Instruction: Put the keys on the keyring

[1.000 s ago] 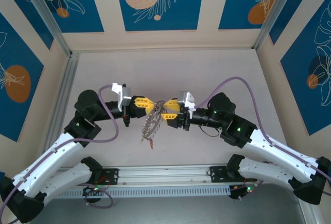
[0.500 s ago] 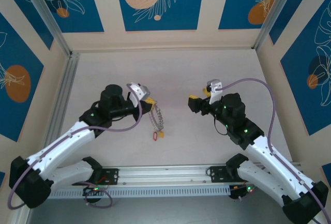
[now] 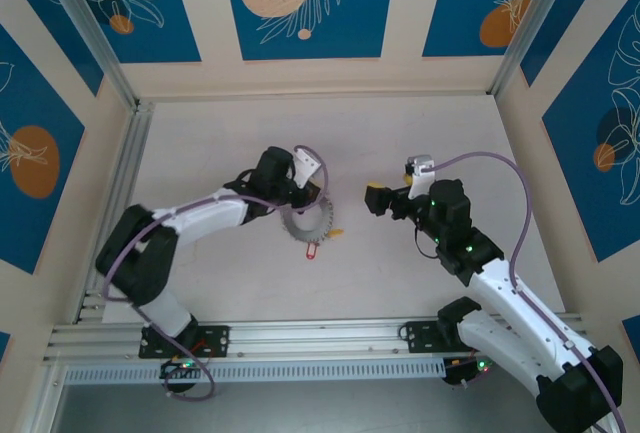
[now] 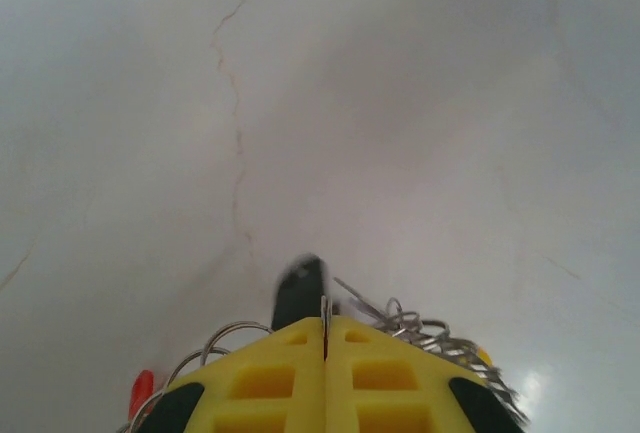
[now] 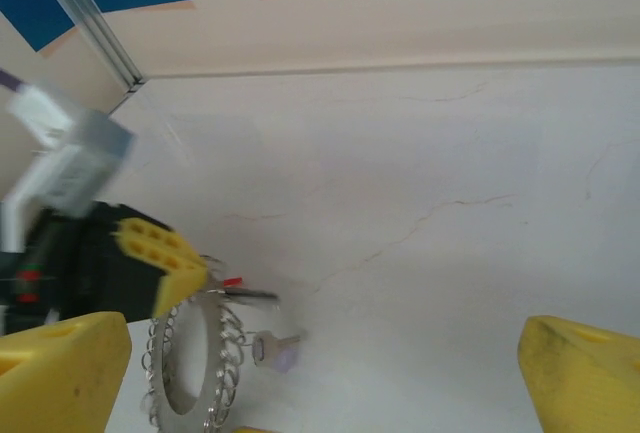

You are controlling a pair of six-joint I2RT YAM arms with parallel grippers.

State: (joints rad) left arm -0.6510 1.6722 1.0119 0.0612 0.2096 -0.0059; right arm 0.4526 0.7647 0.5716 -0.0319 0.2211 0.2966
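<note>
Cream walls with blue panels (image 3: 300, 3) close in the white, hairline-cracked tabletop (image 3: 430, 133) on 3 sides, and an aluminium rail (image 3: 320, 338) runs along the near edge. The flat grey ring-shaped keyring (image 3: 298, 225) sits mid-table, fringed with small silvery wire loops (image 5: 272, 346), a red tag (image 3: 312, 250) and a yellow tag (image 3: 337, 234). The left gripper (image 4: 325, 331), its arm stretched low, is clamped tight on the rim. The right gripper (image 5: 325, 338) hangs apart to the right, jaws spread wide, holding nothing.

Lab enclosure; aluminium rails (image 3: 320, 338); blue leaf-print panels (image 3: 335, 18)
</note>
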